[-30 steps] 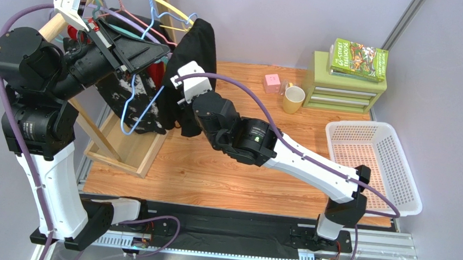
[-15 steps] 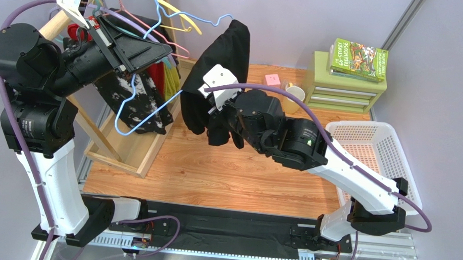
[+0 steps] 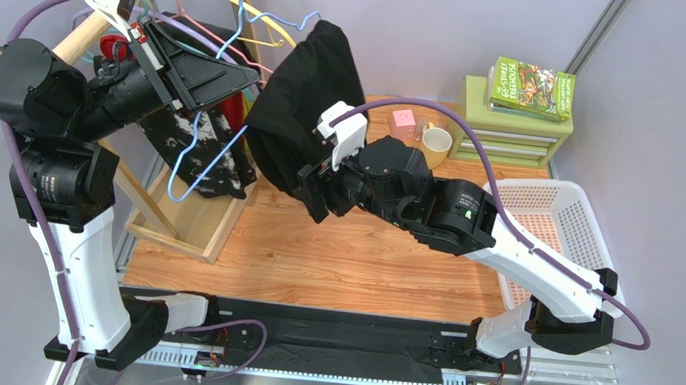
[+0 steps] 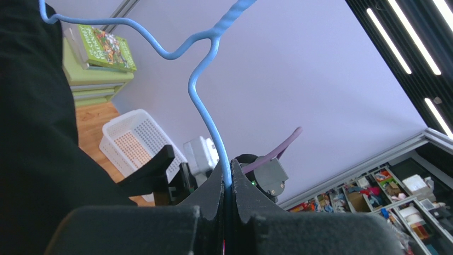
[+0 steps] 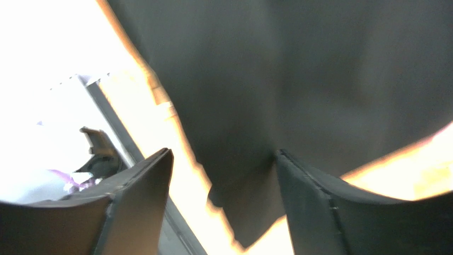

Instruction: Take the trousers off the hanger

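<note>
1. The hanger (image 4: 204,101) is pinched by its thin blue wire between the closed fingers of the left hand (image 4: 227,186);
2. The trousers (image 3: 303,107) are draped over the hanger, raised above the counter (image 3: 359,267);
3. The right hand (image 5: 223,153) is spread wide at the trousers' lower part; nothing is seen gripped.

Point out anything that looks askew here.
The light-blue hanger is steeply tilted, its wire pinched in the shut left gripper. The black trousers hang bunched in a lump over its far end instead of draped flat. The right gripper stands open at their lower end.
</note>
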